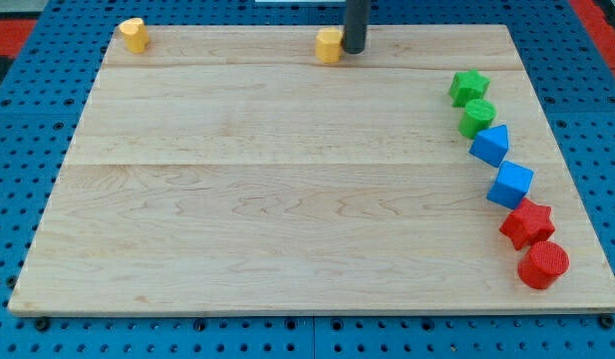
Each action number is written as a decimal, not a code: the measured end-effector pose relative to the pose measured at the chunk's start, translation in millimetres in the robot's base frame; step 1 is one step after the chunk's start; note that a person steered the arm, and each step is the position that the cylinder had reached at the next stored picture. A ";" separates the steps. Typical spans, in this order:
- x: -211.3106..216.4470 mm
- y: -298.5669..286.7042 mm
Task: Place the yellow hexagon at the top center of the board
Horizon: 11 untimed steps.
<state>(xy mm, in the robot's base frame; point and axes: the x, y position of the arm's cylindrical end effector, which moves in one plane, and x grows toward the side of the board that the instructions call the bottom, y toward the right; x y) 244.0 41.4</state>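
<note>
The wooden board (pixel 287 179) fills most of the view; down its right edge runs a chain of blocks, green star (pixel 468 87), green cylinder (pixel 477 118), blue triangle (pixel 490 145), blue cube (pixel 510 184), red star (pixel 527 223), red cylinder (pixel 542 265); a second yellow block (pixel 134 35) sits at the top left corner. The yellow hexagon (pixel 330 46) lies at top centre, touching my tip (pixel 354 50) on its right; there are no jaws, only the rod. A further push leftward or upward could carry it off centre or over the edge.
</note>
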 end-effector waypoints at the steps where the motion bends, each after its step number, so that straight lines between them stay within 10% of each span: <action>1: 5.4 -45.9; 4: 41.2 -130.6; 11: -4.9 -47.6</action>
